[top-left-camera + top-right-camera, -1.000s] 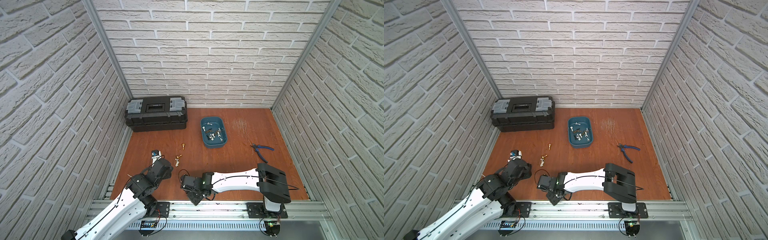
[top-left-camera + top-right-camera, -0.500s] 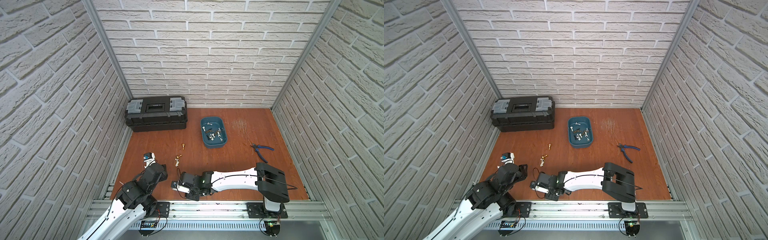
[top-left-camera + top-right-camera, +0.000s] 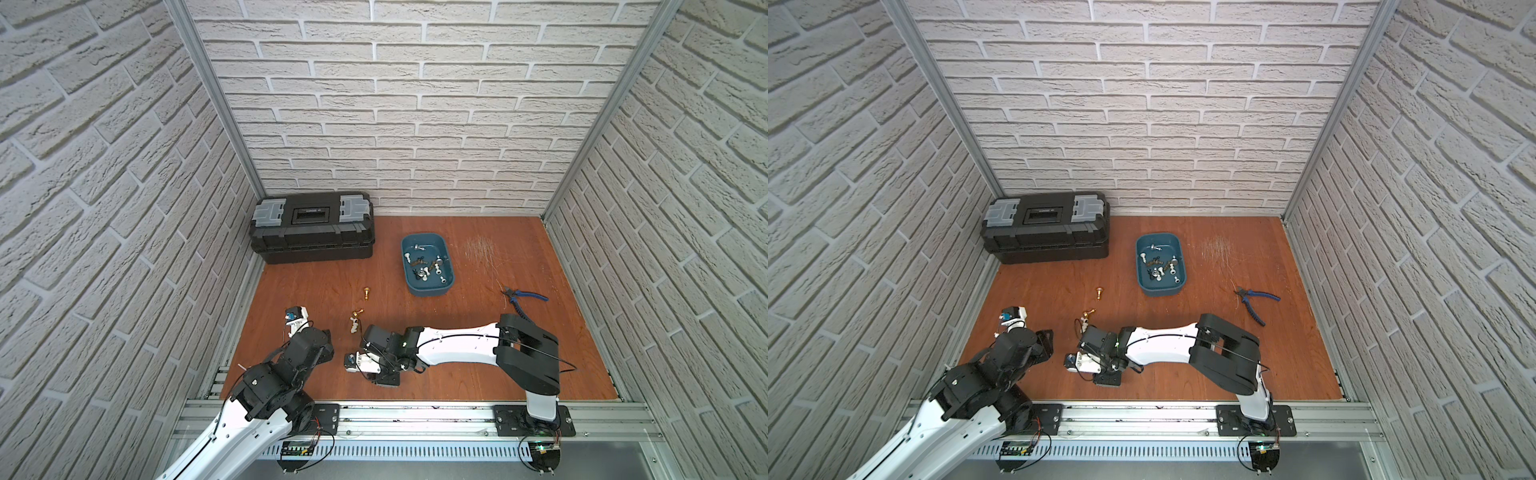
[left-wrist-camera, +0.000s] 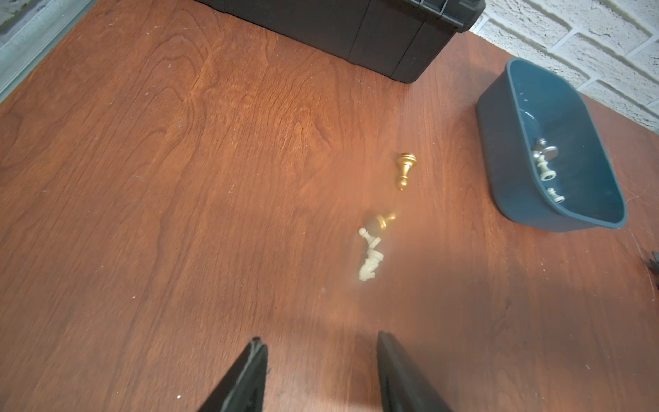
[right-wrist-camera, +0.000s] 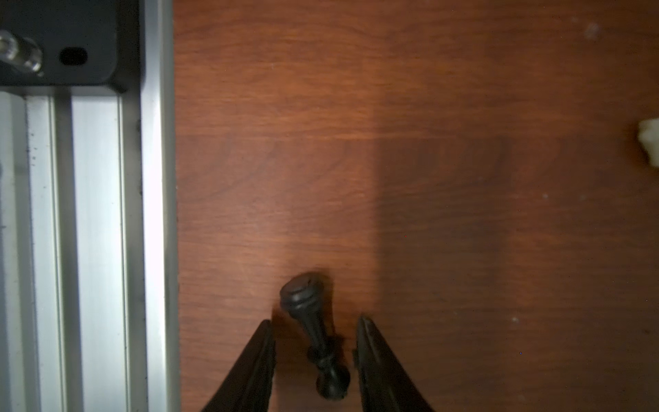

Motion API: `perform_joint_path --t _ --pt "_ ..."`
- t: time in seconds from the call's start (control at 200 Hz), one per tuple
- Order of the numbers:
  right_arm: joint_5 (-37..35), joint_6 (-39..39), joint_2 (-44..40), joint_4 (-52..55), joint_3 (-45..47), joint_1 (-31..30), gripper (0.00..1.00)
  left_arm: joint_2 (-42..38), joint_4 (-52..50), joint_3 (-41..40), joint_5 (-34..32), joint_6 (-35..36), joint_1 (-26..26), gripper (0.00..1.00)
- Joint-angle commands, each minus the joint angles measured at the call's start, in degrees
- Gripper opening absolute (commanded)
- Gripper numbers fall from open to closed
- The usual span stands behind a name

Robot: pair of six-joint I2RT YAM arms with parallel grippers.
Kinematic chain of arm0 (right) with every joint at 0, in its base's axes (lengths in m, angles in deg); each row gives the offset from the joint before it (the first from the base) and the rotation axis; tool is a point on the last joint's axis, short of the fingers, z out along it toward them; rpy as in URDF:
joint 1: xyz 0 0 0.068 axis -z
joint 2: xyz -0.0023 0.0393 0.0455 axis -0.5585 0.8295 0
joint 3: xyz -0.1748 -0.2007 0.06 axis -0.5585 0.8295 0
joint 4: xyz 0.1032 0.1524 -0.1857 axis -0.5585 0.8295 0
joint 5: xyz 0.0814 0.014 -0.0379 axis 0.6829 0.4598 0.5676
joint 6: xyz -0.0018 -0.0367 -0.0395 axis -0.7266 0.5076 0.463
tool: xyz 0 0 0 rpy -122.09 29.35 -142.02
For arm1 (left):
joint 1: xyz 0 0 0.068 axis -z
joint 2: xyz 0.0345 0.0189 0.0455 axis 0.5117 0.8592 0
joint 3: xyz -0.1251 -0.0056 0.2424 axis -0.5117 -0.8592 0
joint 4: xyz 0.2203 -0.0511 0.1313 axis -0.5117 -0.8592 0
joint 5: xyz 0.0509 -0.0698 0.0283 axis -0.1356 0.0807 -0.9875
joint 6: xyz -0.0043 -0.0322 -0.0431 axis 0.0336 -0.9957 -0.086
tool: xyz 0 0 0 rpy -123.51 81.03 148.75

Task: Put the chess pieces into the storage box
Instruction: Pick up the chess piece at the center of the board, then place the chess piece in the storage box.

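Black chess piece [image 5: 300,294] — lying between parted right gripper [image 5: 314,319] jaws

A black toolbox [image 3: 311,226] with two grey latches stands closed in the rear left corner of the desk [image 3: 316,286], next to the brick wall [image 3: 395,104]. Blue-handled pliers [image 3: 524,298] lie flat near the right edge of the desk, well apart from the toolbox. Pale scratch marks [image 3: 480,249] show on the wood surface towards the rear. An aluminium rail [image 3: 415,415] borders the front edge.
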Motion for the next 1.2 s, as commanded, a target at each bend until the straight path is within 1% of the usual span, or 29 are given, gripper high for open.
perform_joint_path --t 0.0,0.065,0.14,0.245,0.3,0.43,0.51,0.57,0.65,0.775,0.845,0.915,0.97,1.005,1.07,1.165,1.195 --pt "0.5 0.8 2.7 0.1 -1.2 -0.3 0.32 -0.4 -0.1 0.1 -1.0 0.2 -0.2 0.54" --pt "0.4 1.2 2.9 0.4 -1.2 -0.3 0.24 -0.4 0.0 0.1 -1.1 0.2 -0.2 0.54" --pt "0.1 1.0 2.7 0.4 -1.1 -0.1 0.16 -0.2 0.0 0.1 -1.2 0.1 -0.3 0.54" --pt "2.7 -0.2 1.8 -0.1 -0.6 1.3 0.09 0.5 0.1 0.2 -1.4 0.2 -0.3 0.54" --pt "4.7 -1.9 -1.5 -1.3 0.0 2.6 0.06 1.2 0.1 0.5 -1.5 0.3 -0.4 0.54" --pt "9.5 -8.5 -9.5 -6.0 2.5 8.6 0.03 3.8 0.3 2.0 -1.6 1.2 -0.6 0.55" --pt "9.1 -12.2 -13.8 -7.2 2.8 14.0 0.03 6.2 1.0 3.2 -1.7 2.1 -1.0 0.55" --pt "7.9 -14.1 -14.8 -6.0 1.1 18.5 0.04 8.2 2.1 3.6 -1.7 2.7 -1.3 0.55" --pt "4.0 -14.3 -13.0 -2.0 -3.5 23.8 0.04 11.3 4.1 3.9 -1.6 3.1 -2.0 0.56" --pt "-2.6 -16.2 -7.1 4.7 -12.8 31.7 0.04 16.0 7.1 4.6 -1.1 3.5 -2.5 0.56" --pt "-3.0 -18.1 -3.7 7.2 -17.5 35.8 0.05 18.1 8.8 4.8 -0.4 3.8 -2.7 0.56" --pt "-0.5 -19.7 -0.6 7.4 -20.9 39.3 0.06 19.5 10.0 4.9 0.1 3.9 -3.0 0.56" --pt "1.2 -20.7 1.0 6.5 -22.9 41.0 0.07 22.4 10.8 5.0 0.8 4.0 -3.3 0.56" --pt "1.8 -20.8 3.5 6.1 -24.1 41.8 0.08 23.6 11.3 5.1 1.4 4.2 -3.6 0.56" --pt "1.6 -20.9 5.6 6.3 -26.6 42.6 0.12 25.8 12.5 5.5 2.9 4.9 -4.1 0.56" --pt "0.9 -20.2 7.3 5.6 -28.6 43.2 0.14 29.4 12.9 6.7 4.4 5.8 -4.5 0.56" --pt "0.7 -20.0 7.9 6.0 -29.6 43.3 0.17 30.4 13.0 7.2 4.7 6.0 -4.6 0.56"
